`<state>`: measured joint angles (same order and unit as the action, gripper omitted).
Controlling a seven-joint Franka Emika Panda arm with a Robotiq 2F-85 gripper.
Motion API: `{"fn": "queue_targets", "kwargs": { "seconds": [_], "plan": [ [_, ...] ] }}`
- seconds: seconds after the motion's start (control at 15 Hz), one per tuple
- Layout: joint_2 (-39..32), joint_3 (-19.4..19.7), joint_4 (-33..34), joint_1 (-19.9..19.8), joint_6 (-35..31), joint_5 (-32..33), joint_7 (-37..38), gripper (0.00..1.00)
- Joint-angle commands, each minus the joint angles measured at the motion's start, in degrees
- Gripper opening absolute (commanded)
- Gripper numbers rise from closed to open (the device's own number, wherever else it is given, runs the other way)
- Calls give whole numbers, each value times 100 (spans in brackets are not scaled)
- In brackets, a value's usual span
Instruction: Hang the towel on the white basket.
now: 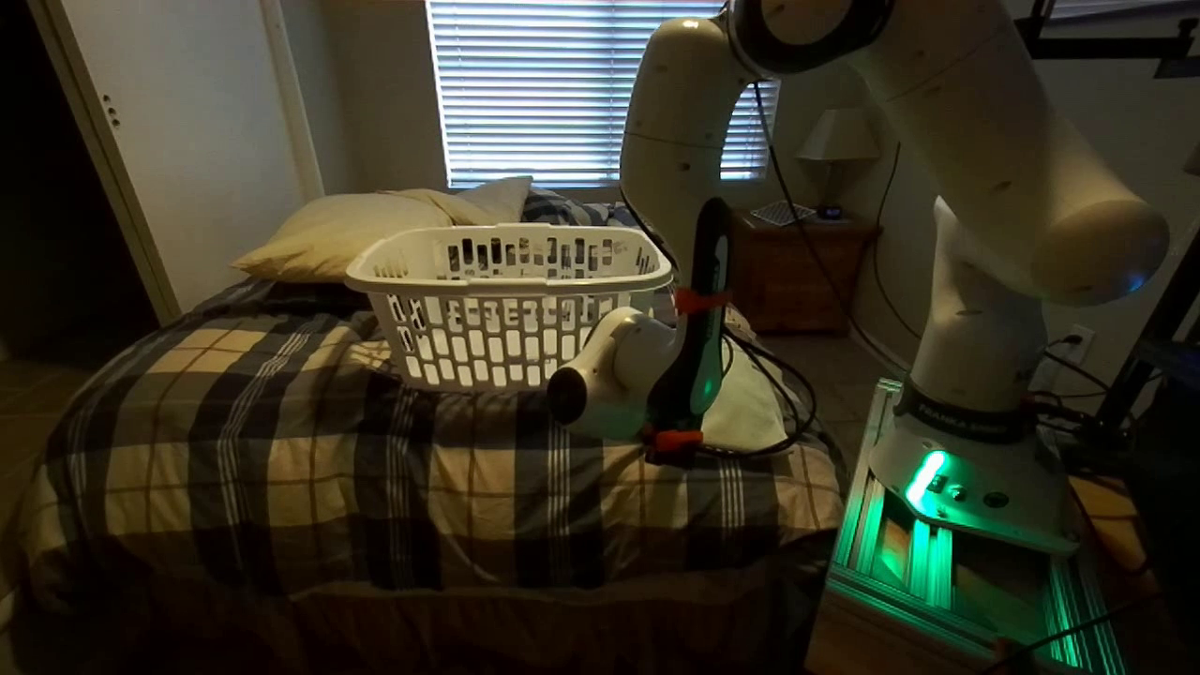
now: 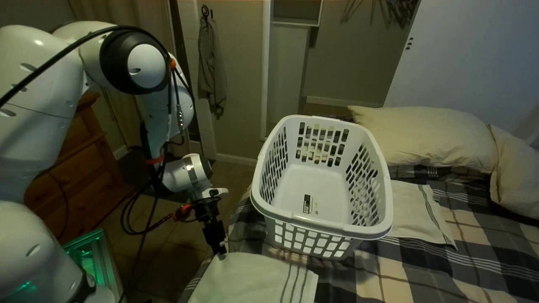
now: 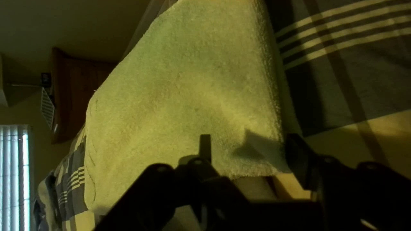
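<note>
nearest in the wrist view, the black two-fingered gripper (image 3: 249, 148) has its fingers set wide apart, nothing pinched: one overlies the pale cream, soft-pile cloth towel (image 3: 183, 83), the other reaches that towel's side edge; whether either touches, i cannot tell. the towel lies spread on the dark-and-beige plaid cloth bedcover (image 1: 375, 478), near its edge, with the gripper tipped down at one corner. near the towel stands the white plastic oval laundry basket (image 2: 322, 185), slot-sided, upright, no towel over its rim. past the basket lie a second pale, dark-striped cloth (image 2: 414, 214) and, beyond that, a puffy cream pillow (image 2: 429, 134).

i take the step in hand to be the grasp, not yet made. next, it seems, the fingers need to settle around the edge, close on a generous fold and lift before carrying it across to the rim; a shallow bite might slip.
</note>
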<state>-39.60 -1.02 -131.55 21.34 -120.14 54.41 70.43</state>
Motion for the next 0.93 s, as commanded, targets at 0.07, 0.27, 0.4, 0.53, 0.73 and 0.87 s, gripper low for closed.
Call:
{"fn": "queue_targets", "kwargs": {
  "seconds": [0.07,0.27,0.4,0.53,0.73,0.87],
  "plan": [
    [-236,-126,119,-180,-284,305,150,98],
    [-398,-122,192,-209,-395,318,96,100],
    [-510,-129,231,-232,-366,235,-14,100],
    [-599,-128,258,-240,-287,187,-88,97],
    [-707,-87,277,-213,-161,194,-93,71],
    [-717,-67,254,-197,-117,253,-54,56]
  ]
}}
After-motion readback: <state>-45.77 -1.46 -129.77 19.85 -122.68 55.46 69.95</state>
